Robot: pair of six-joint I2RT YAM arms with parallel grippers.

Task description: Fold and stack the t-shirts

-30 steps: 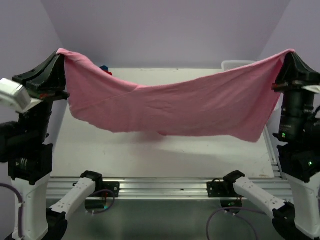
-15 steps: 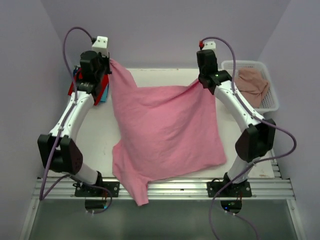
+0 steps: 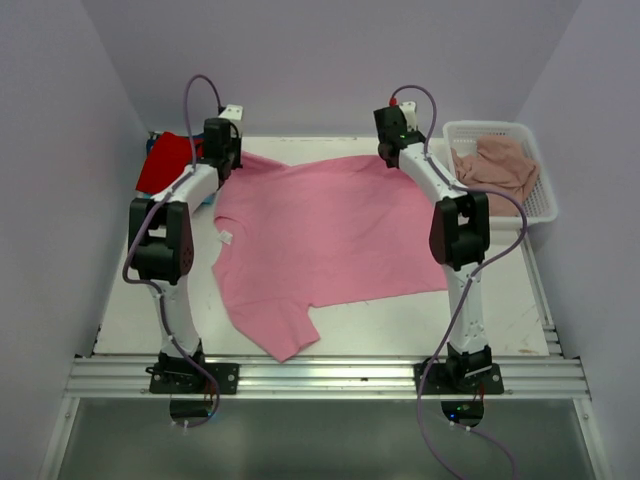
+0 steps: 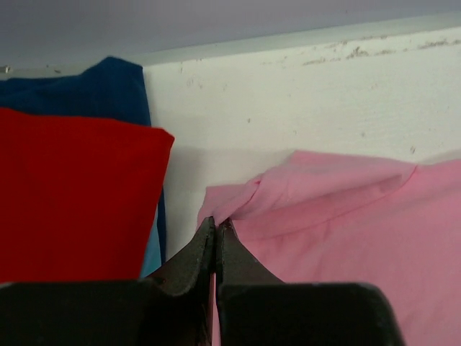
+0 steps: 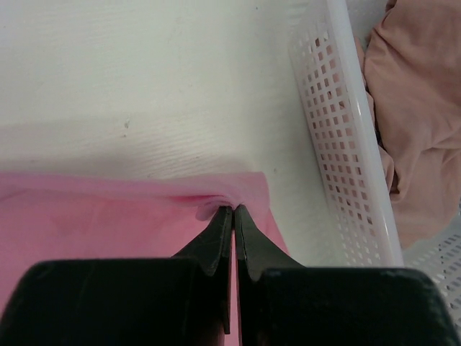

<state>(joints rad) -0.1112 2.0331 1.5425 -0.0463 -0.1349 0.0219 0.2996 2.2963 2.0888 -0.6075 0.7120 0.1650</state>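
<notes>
Change: both arms lowered, bright pink t-shirt (image 3: 320, 235) now spread flat on counter (image 3: 500, 300) | Tools: left tool (image 4: 216, 225), right tool (image 5: 233, 210) pinched onto its far corners | Technique: pull far edge taut and unwrinkled before releasing.

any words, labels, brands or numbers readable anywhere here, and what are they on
No text can be read in any view.
Small white tag on the bright pink t-shirt: too small to read.
Red t-shirt and white mesh basket: no print or label visible.
</notes>
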